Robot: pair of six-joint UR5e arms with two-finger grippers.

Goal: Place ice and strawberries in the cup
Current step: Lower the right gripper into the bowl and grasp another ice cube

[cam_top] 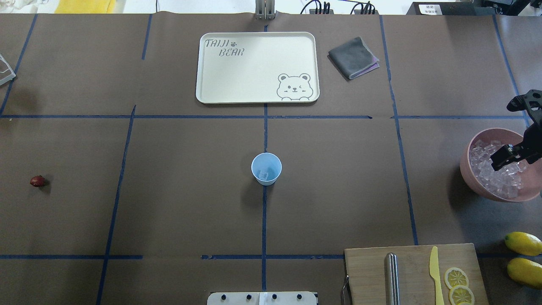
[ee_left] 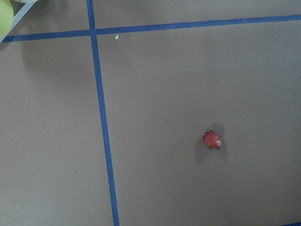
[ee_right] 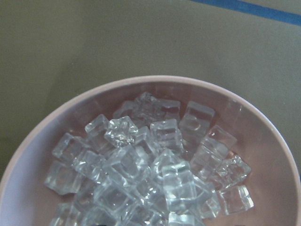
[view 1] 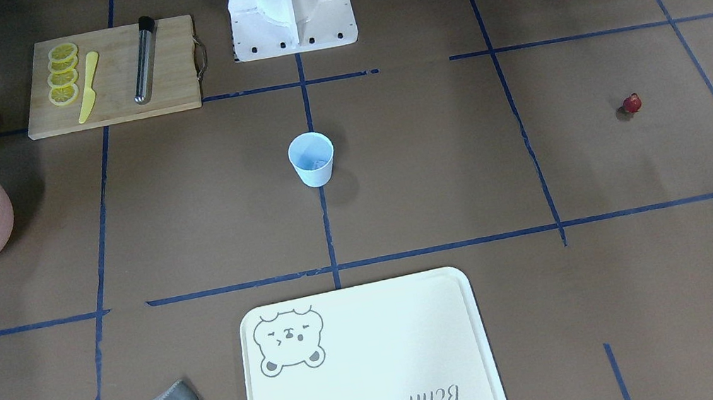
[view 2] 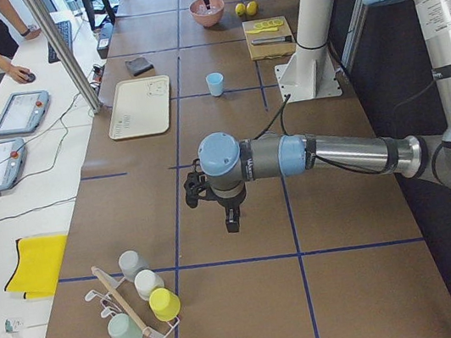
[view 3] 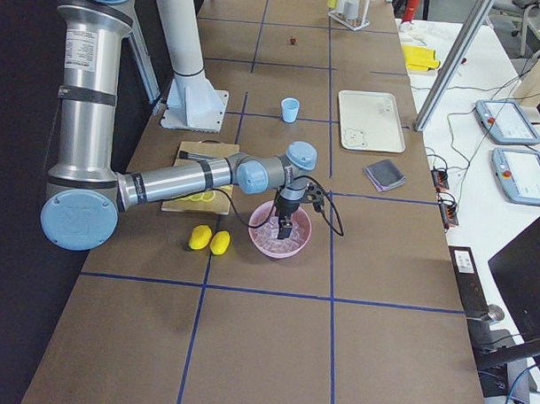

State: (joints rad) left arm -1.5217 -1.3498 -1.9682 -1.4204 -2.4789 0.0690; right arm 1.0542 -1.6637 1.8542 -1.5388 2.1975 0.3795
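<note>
The pale blue cup point(cam_top: 266, 168) stands upright at the table's middle, with one clear ice cube point(cam_top: 264, 175) inside it. Many more ice cubes point(ee_right: 150, 165) fill the pink bowl point(cam_top: 475, 181) at my right. My right gripper point(cam_top: 494, 162) hangs low over that ice, and its fingers are open. A tiny red strawberry point(cam_top: 37, 181) lies alone far to my left, and the left wrist view shows it from above point(ee_left: 212, 139). My left gripper point(view 2: 230, 220) shows only in the exterior left view, pointing down above the table; it is open.
A cutting board point(cam_top: 415, 271) with lemon slices, a yellow knife and a metal cylinder lies near my base, with two lemons point(cam_top: 524, 257) beside it. A cream tray point(cam_top: 237, 93) and a grey cloth point(cam_top: 352, 57) sit on the far side. A rack of cups point(view 2: 140, 307) stands at the left end.
</note>
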